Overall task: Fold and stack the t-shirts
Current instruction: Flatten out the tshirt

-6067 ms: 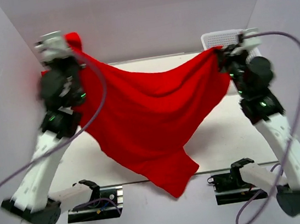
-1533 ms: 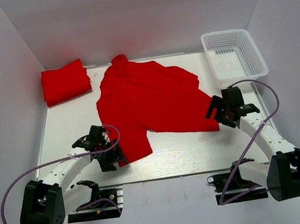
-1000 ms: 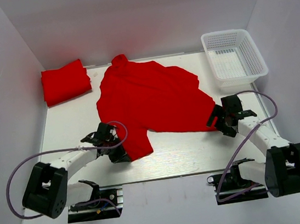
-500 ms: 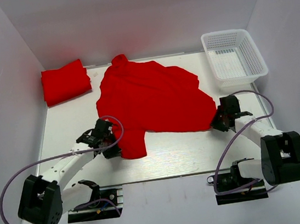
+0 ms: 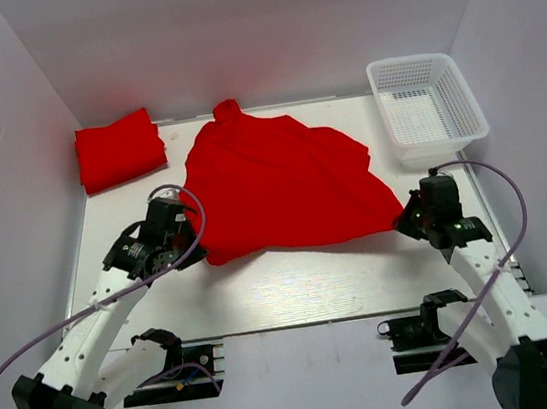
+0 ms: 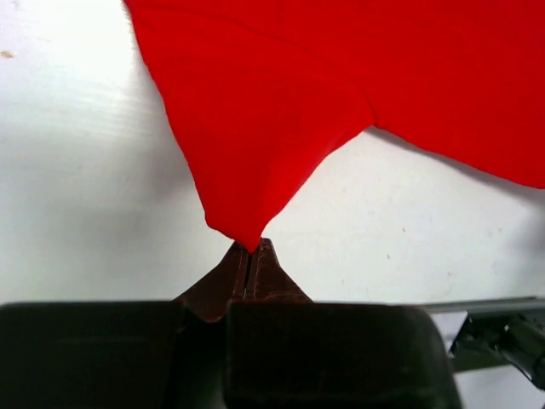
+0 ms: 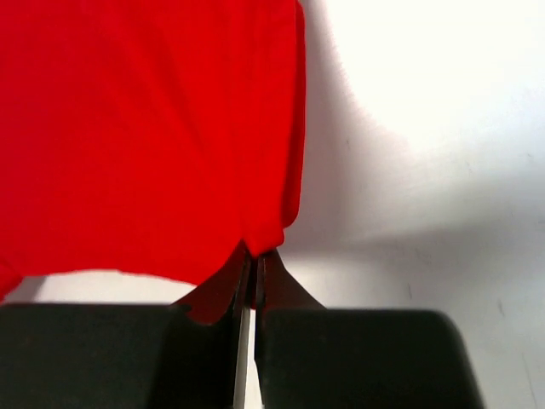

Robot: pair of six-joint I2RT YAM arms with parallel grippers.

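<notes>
Corners of the spread t-shirt (image 5: 281, 183) are pinched; left gripper (image 6: 253, 258) clamps the near-left one; right gripper (image 7: 255, 262) the near-right.

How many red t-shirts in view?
2: one folded t-shirt at the far-left corner of the table, one spread t-shirt mid-table. The folded pile could hide more.

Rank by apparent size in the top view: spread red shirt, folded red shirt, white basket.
1. spread t-shirt, largest by far
2. white basket
3. folded t-shirt, somewhat smaller than the basket
</notes>
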